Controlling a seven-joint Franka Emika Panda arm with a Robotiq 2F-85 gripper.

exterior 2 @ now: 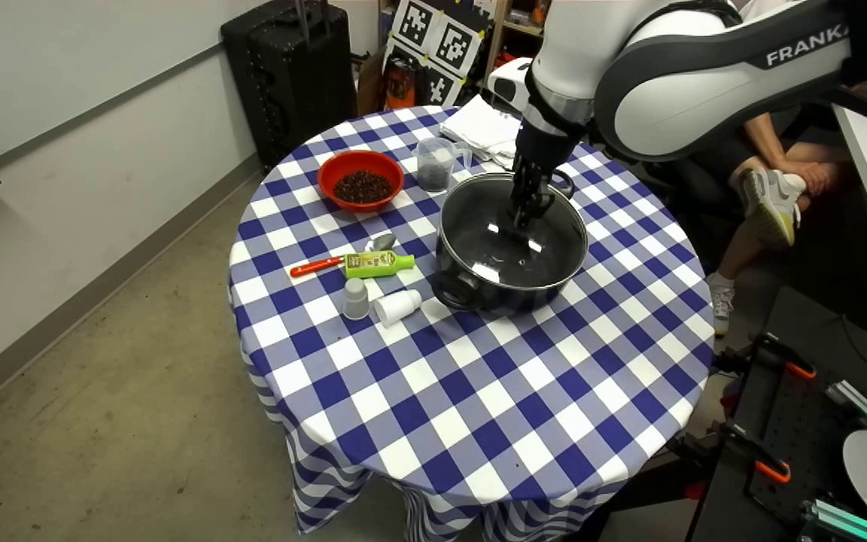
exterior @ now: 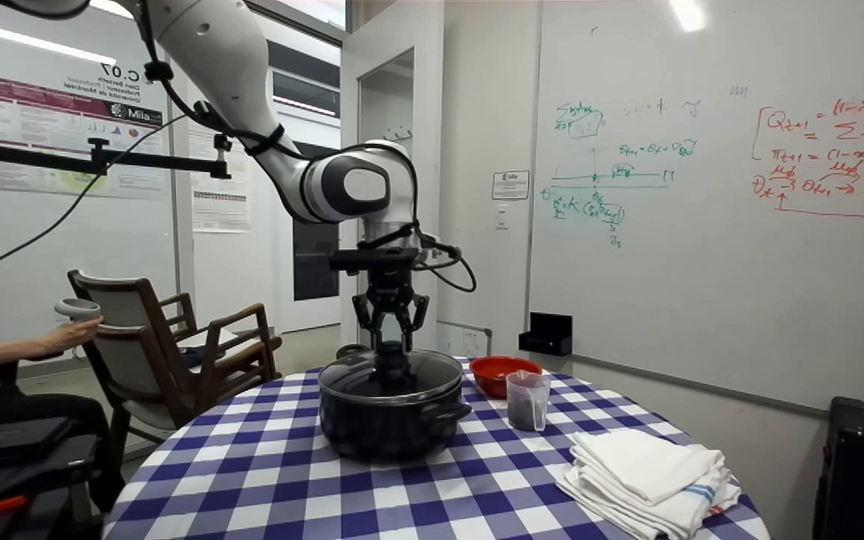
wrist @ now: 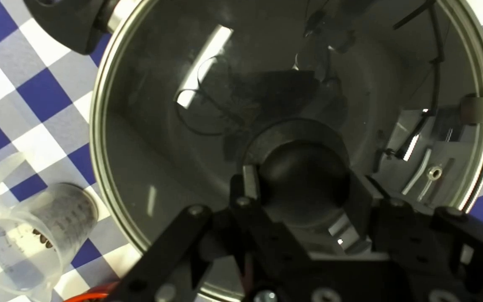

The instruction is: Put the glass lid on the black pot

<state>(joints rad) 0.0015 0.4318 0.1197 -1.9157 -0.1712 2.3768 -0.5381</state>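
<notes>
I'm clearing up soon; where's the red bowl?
In an exterior view, the red bowl sits on the checkered tablecloth, left of the black pot and just left of the clear measuring cup.

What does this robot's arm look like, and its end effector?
The arm is white and dark grey, smooth and rounded. Black cables run along it, held by black straps. An exterior view shows white FRANKA lettering on dark grey. The end effector is black and angular, with two jointed fingers and small round fasteners.
</notes>
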